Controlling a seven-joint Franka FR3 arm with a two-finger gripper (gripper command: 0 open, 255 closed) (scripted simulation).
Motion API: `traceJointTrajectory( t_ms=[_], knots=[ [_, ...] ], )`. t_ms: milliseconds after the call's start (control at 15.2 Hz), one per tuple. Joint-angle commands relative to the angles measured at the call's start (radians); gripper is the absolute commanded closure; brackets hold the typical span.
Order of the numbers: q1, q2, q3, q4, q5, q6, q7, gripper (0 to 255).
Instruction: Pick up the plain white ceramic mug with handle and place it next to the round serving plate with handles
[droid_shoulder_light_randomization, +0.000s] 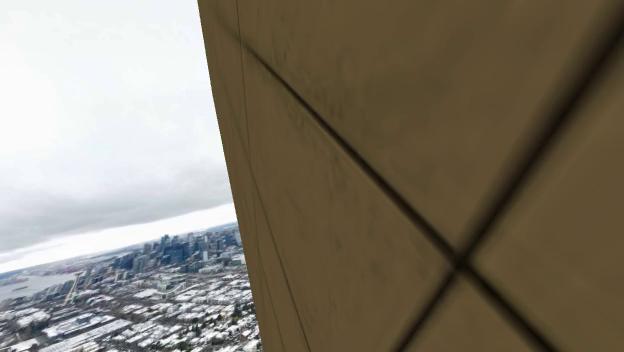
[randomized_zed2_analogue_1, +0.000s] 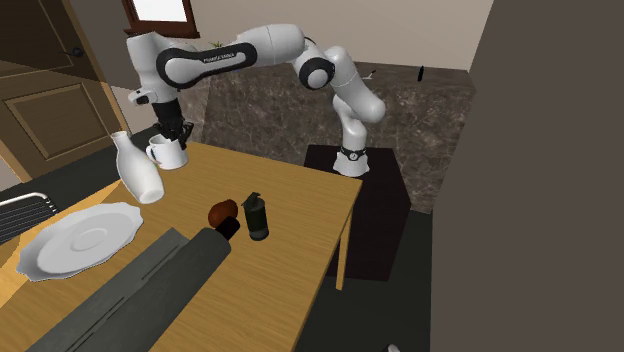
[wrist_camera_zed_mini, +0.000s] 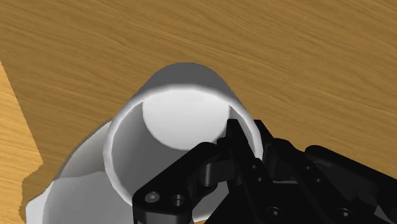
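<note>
A plain white mug (randomized_zed2_analogue_1: 170, 153) with its handle towards the second exterior view's left is at the far edge of the wooden table (randomized_zed2_analogue_1: 300, 215). My black gripper (randomized_zed2_analogue_1: 172, 133) comes down on it from above and is shut on its rim. In the wrist view I look into the mug (wrist_camera_zed_mini: 181, 121), and the fingers (wrist_camera_zed_mini: 233, 139) clasp its wall on the right side. Whether the mug rests on the table or hangs just above it, I cannot tell. The round white plate (randomized_zed2_analogue_1: 78, 240) with a wavy rim lies at the near left of the table.
A white vase (randomized_zed2_analogue_1: 140, 170) stands right beside the mug, between it and the plate. A brown object (randomized_zed2_analogue_1: 222, 212) and a dark bottle (randomized_zed2_analogue_1: 257, 216) sit mid-table. A long dark grey roll (randomized_zed2_analogue_1: 150, 290) lies near the front. A tan tiled wall (droid_shoulder_light_randomization: 420, 170) blocks the shoulder view.
</note>
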Motion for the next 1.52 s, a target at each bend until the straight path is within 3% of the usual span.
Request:
traceJointTrajectory(
  t_ms=[0,132,726,1122,1452],
  knots=[
    [-0.084,0.114,0.018,0.189,0.033,-0.07,-0.011,255],
    [-0.185,0.256,0.047,0.452,0.061,-0.174,0.002,255],
    [-0.118,0.2,0.035,0.21,0.054,-0.006,-0.028,255],
    [-0.097,0.201,0.036,0.118,0.059,0.081,-0.04,255],
    [-0.097,0.201,0.036,0.118,0.059,0.081,-0.04,255]
  ],
)
